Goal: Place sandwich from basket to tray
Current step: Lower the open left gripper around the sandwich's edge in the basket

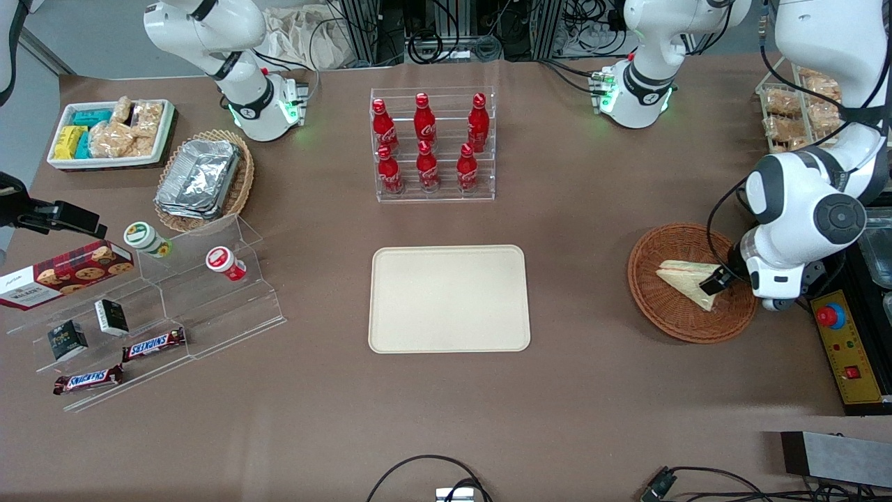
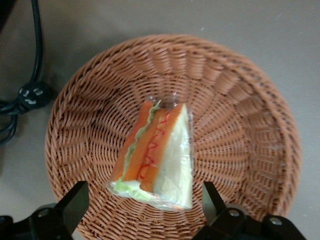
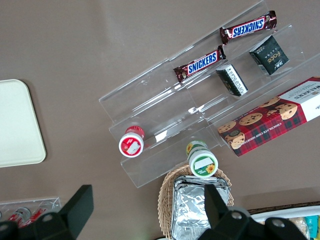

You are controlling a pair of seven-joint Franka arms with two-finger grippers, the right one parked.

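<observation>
Your sandwich (image 2: 156,156) lies in the middle of the round woven basket (image 2: 250,125), wrapped in clear film, its orange and green filling edge turned up toward the wrist camera. Your gripper (image 2: 145,202) hangs directly over it with its fingers (image 2: 75,200) spread wide, one on each side of the wedge, gripping nothing. The basket sits near the desk's edge at the working arm's end, with a red-buttoned yellow control box (image 1: 847,355) just beside it. The cream tray (image 1: 449,298) lies at the centre of the desk, well apart from the basket. Farther from the front camera than the tray, a clear rack holds red Coca-Cola bottles (image 1: 425,143). Toward the parked arm's end, legible labels read SNICKERS on two bars (image 3: 248,26).
</observation>
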